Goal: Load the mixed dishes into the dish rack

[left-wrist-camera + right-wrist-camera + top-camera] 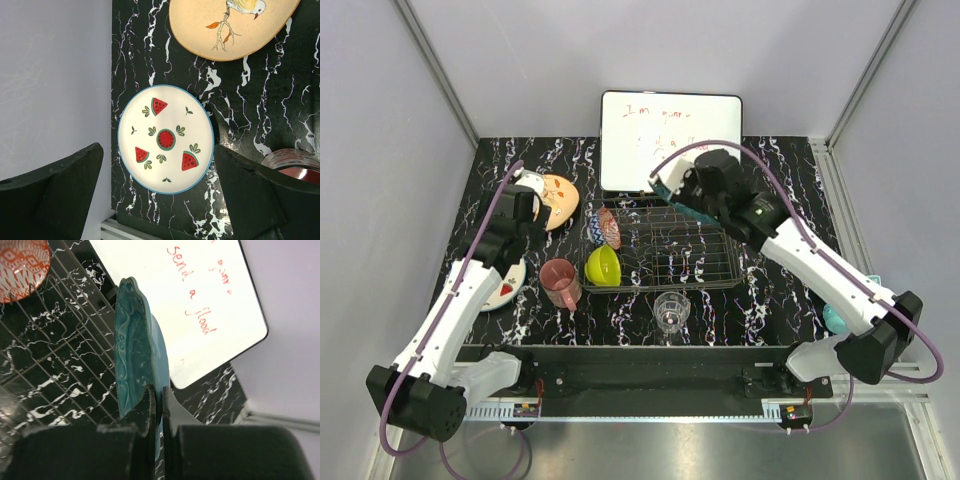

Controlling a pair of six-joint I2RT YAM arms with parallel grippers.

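Note:
My right gripper (pixel 672 186) (pixel 159 395) is shut on the rim of the teal plate (pixel 664 194) (pixel 132 340) and holds it on edge over the far side of the dish rack (pixel 665 250) (pixel 60 355). The red patterned bowl (pixel 607 227) (pixel 22 265) and the lime-green bowl (pixel 603 265) sit at the rack's left end. My left gripper (pixel 518 235) (pixel 157 147) is open and empty, high above the white plate with red slices (pixel 505 287) (pixel 166 139). The peach plate (pixel 558 198) (pixel 230 27), pink mug (pixel 560 282) (pixel 295 167) and clear glass (pixel 671 310) stand on the table.
A white handwritten whiteboard (pixel 670 140) (pixel 200 300) leans right behind the rack. A small teal object (pixel 835 318) lies at the right under my right arm. Grey walls close in the left, back and right sides.

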